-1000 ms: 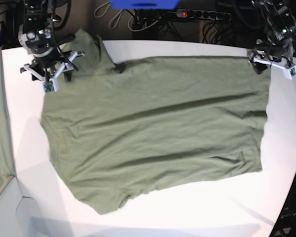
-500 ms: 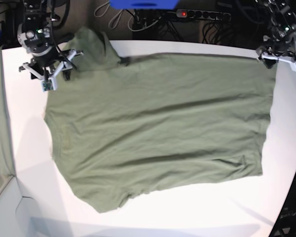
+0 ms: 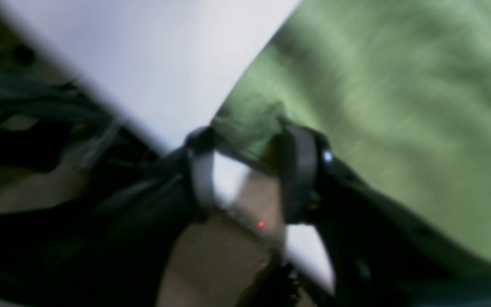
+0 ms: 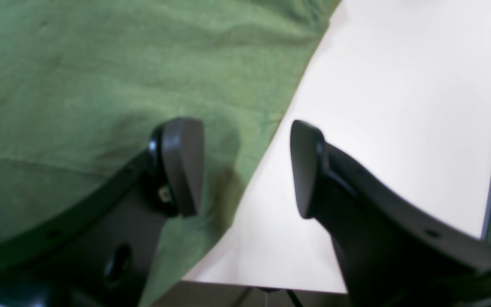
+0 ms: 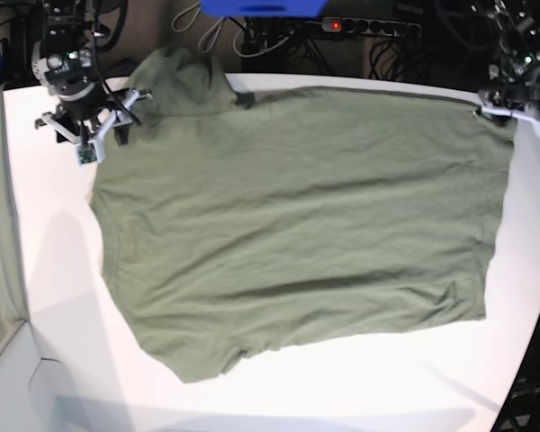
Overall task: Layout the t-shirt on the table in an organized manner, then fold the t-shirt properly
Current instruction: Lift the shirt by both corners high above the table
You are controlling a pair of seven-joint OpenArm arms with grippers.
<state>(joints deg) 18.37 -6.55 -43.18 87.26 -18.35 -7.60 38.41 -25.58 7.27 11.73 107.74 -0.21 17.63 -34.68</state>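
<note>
A white table [image 5: 36, 270] with a smooth matte top and a curved edge carries the load. Spread flat across most of it lies an olive-green t-shirt [image 5: 297, 225], collar toward the base view's left and hem toward its right, with shallow wrinkles running across the cloth. One sleeve reaches the table's far edge, the other points toward the near edge. Bare white surface shows along the left side and the near edge.
</note>
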